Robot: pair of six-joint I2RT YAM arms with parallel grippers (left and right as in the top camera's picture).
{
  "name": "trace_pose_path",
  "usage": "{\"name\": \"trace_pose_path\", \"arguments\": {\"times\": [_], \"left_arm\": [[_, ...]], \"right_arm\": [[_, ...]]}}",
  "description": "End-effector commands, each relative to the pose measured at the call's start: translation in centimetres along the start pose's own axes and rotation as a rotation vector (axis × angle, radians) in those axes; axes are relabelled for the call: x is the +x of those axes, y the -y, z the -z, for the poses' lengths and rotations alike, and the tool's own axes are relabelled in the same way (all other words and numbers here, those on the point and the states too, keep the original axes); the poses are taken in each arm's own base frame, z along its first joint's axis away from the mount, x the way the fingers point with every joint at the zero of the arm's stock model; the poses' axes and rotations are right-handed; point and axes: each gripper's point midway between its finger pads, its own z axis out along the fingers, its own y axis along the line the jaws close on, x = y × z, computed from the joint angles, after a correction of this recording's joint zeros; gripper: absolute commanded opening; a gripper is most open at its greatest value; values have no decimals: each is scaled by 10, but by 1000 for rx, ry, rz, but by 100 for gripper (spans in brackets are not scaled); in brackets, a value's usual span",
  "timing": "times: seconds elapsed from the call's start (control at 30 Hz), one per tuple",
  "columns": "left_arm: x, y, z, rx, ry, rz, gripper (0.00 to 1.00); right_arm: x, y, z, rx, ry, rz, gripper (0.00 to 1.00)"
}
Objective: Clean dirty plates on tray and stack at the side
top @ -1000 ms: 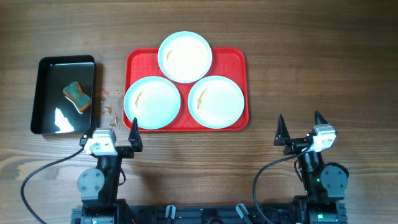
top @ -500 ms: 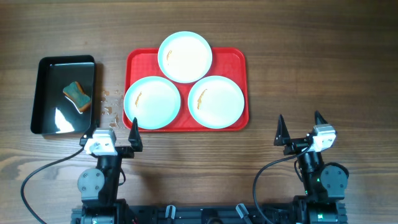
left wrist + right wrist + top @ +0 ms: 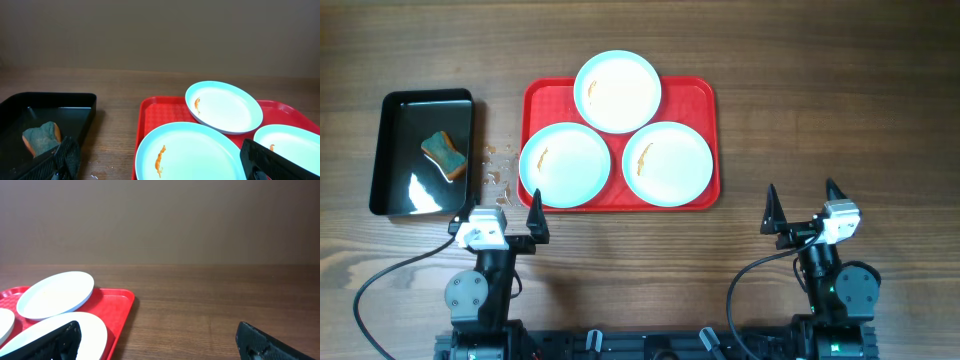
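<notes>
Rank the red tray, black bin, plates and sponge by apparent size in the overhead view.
Largest to smallest:
1. red tray
2. black bin
3. plates: all three look alike in size, so they are not ranked among themselves
4. sponge, lying in the bin

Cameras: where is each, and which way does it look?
Overhead: above wooden table, looking down; left gripper and right gripper show.
Left wrist: behind left gripper, facing glossy black rectangular bin and round pale plates; own fingers show.
Right wrist: behind right gripper, facing flat red plastic tray's right end; own fingers show.
Wrist views share the tray.
</notes>
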Motion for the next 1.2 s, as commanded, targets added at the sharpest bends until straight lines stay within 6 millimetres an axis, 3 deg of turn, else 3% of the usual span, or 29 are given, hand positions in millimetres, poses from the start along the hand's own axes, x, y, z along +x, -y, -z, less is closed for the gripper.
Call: {"name": "trace_pose_path", "arguments": {"times": [0.0,0.1,0.3,0.43,0.53,0.67,0.77,0.87,1.1,1.17], "left_arm": [[3,-1,0,-4,-2,-19,100],[2,3,0,18,0,-7,100],[-1,71,15,427,-24,120,100],[-23,108,39,677,49,107,100],[-41,122,54,783,131,50,100],[-72,121,62,774,280,6,100],[-115,101,62,639,428,62,100],[-135,82,50,497,406,91,100],[-135,47,-18,226,-58,177,100],[-125,44,-47,188,-322,175,100]], "right_arm": [[-4,2,1,12,16,15,100],[-4,2,1,12,16,15,100],[-4,2,1,12,16,15,100],[-4,2,1,12,16,15,100],[-4,2,1,12,16,15,100],[-4,2,1,12,16,14,100],[-4,2,1,12,16,14,100],[-4,2,1,12,16,15,100],[-3,2,1,12,14,14,100],[-3,2,1,13,14,15,100]]}}
